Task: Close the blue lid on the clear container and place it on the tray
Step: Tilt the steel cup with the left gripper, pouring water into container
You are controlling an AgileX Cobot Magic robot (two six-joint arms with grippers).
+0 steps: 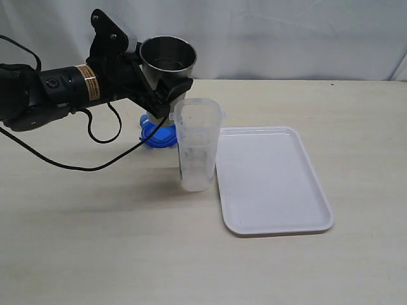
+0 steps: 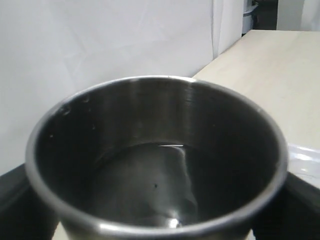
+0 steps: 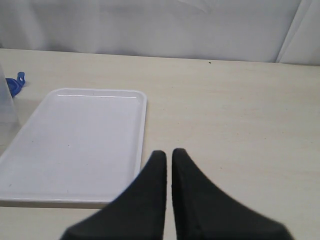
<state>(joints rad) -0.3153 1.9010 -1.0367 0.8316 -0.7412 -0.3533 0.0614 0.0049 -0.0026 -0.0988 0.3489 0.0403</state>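
The clear container [image 1: 198, 145] stands upright and uncovered on the table, just left of the white tray [image 1: 273, 181]. Behind it the blue lid [image 1: 158, 135] lies flat on the table, partly hidden. My left gripper [image 1: 166, 86] is shut on a steel cup [image 1: 167, 58] and holds it above the lid, beside the container's rim. In the left wrist view the steel cup [image 2: 155, 165] fills the frame with clear liquid in it. My right gripper [image 3: 169, 152] is shut and empty over the table, near the tray [image 3: 75, 135]. The blue lid [image 3: 16, 82] and the clear container [image 3: 6, 100] show at that view's edge.
A black cable [image 1: 95, 136] from the left arm loops over the table left of the lid. A white curtain [image 1: 286, 32] hangs behind the table's far edge.
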